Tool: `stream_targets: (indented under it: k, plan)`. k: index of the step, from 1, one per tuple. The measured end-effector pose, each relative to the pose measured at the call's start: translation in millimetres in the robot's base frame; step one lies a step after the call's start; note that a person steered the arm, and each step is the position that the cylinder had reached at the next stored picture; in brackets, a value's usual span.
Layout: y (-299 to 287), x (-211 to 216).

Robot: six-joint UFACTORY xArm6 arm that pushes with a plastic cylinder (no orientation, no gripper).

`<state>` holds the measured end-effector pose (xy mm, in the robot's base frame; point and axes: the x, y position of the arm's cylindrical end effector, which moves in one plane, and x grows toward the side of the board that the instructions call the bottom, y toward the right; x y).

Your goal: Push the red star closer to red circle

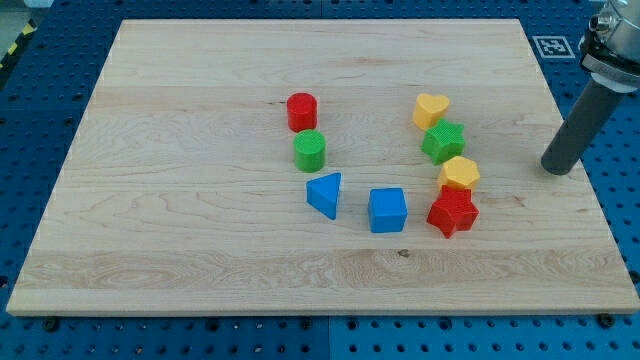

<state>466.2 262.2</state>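
Observation:
The red star [453, 212] lies right of the board's middle, low down, touching the yellow hexagon [460, 173] just above it. The red circle [302, 111] stands left of centre, higher up, well apart from the star. My tip [557, 169] rests at the board's right edge, to the right of and slightly above the star, touching no block.
A green circle [310, 150] sits just below the red circle. A blue triangle [325, 194] and a blue cube [387, 210] lie between the star and the red circle. A green star-like block [443, 141] and a yellow heart [431, 109] stand above the hexagon. The wooden board [180, 230] ends near my tip.

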Motion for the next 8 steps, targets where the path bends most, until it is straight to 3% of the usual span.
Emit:
stream_targets:
  k: [1,3,5,7,8]
  plan:
    - [0,0]
    - [-2,66]
    - [-26,81]
    - [-128,83]
    - [-164,63]
